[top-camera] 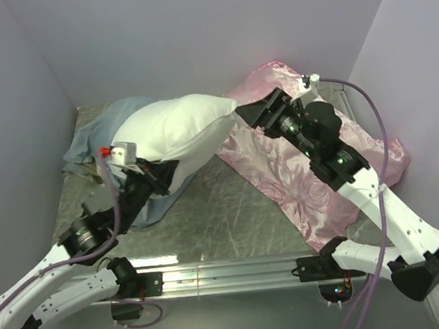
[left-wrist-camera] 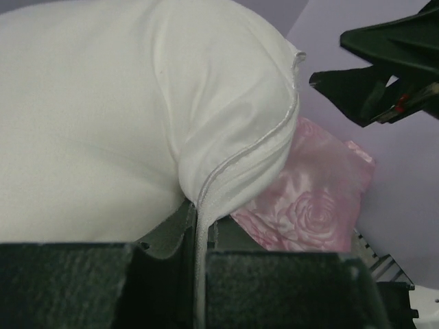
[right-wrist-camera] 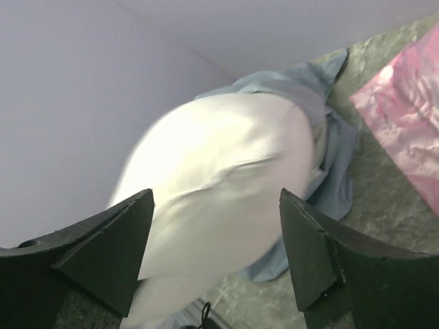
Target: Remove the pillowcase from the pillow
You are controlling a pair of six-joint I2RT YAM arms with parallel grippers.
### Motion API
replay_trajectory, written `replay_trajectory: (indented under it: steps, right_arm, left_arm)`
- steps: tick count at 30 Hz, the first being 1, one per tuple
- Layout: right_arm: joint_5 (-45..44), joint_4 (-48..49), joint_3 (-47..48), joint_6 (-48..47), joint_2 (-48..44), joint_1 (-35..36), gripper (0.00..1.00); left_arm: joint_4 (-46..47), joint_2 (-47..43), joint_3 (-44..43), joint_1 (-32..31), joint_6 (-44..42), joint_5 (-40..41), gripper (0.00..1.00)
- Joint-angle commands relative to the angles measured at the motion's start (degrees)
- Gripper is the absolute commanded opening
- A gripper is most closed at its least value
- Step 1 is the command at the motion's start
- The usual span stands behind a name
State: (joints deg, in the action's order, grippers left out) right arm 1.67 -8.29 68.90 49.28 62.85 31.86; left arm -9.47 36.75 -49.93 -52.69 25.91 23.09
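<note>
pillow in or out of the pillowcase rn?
Out, as far as visible: the pillow is bare white, held by the left gripper shut on its seam; the pillowcase lies crumpled beneath. Far end hidden.

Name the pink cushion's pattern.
Roses, on the pink cushion; clearest in the left wrist view.

In the right wrist view the pillow (right-wrist-camera: 219,205) is smeared by blur and runs off the frame at 6 o'clock, while from above it covers most of the pillowcase (top-camera: 94,137) at its 9 o'clock side, and the right arm (top-camera: 334,154) hides part of the pink cushion (top-camera: 282,174).
</note>
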Motion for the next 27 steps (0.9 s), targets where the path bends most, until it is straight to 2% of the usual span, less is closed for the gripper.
replay_trajectory:
  steps: [1, 2, 8, 13, 18, 21, 24, 27]
  right_arm:
    - [2.0, 0.6, -5.3, 2.2, -3.9, 1.2, 0.81]
    - [3.2, 2.2, -9.4, 2.7, -4.8, 1.5, 0.82]
    - [2.0, 8.1, -24.6, 7.9, -11.2, 5.8, 0.86]
    - [-3.4, 10.8, -29.2, 11.8, -11.3, 10.4, 0.91]
    - [-7.0, 19.0, -36.1, 17.0, -12.8, 12.7, 0.93]
    - [-10.6, 21.3, -39.2, 17.8, -14.9, 13.8, 0.95]
    - [-10.6, 21.4, -38.8, 17.5, -12.3, 13.8, 0.97]
    - [-11.9, 25.8, -40.1, 17.8, -12.0, 13.8, 0.97]
  left_arm:
    - [9.0, 3.9, 3.9, -0.2, 7.3, -5.6, 0.01]
    - [12.3, 4.8, 4.7, -0.7, 7.8, -5.6, 0.01]
    - [18.3, 11.3, 9.7, -3.6, 10.1, -4.1, 0.01]
    - [22.2, 17.3, 10.8, -7.7, 10.4, -2.2, 0.00]
    - [23.5, 20.7, 11.6, -11.2, 12.2, 0.9, 0.01]
    - [24.9, 21.3, 12.8, -12.0, 12.4, -0.8, 0.01]
    - [27.0, 22.1, 13.0, -14.7, 10.6, -0.9, 0.00]
    - [25.1, 24.8, 11.0, -16.1, 10.7, -1.4, 0.01]
